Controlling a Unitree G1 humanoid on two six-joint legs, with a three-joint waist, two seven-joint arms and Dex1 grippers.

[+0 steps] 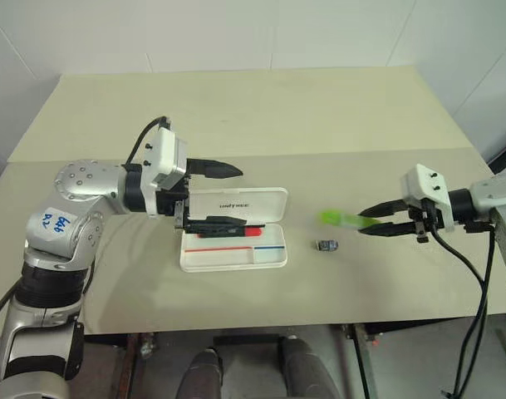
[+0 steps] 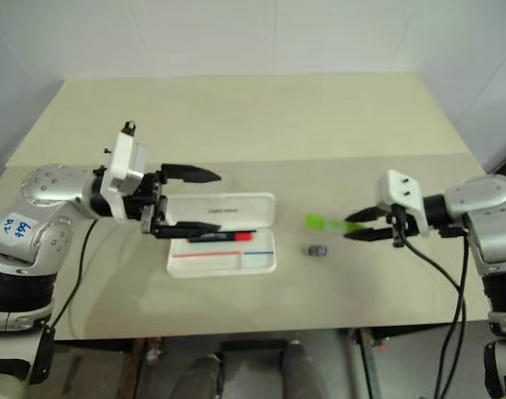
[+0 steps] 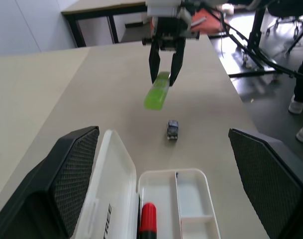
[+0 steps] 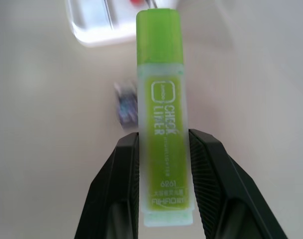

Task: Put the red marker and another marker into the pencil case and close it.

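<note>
Your right gripper (image 1: 377,223) is clamped on the green highlighter (image 4: 162,114), fingers pinching its pale end, cap end sticking out toward the case. It hangs above the table (image 1: 236,108), off to the right of the pencil case (image 1: 233,241).

The case lies open, lid up with the printed name facing you. The red marker (image 1: 228,232) is already in the tray, lying along the back near the hinge, red end pointing right.

Your left gripper (image 1: 232,195) sits at the case's left end, fingers spread wide, one above the lid, one low over the marker; it is gripping nothing.

A small dark lump (image 1: 326,245) rests on the table between the case and the highlighter.
</note>
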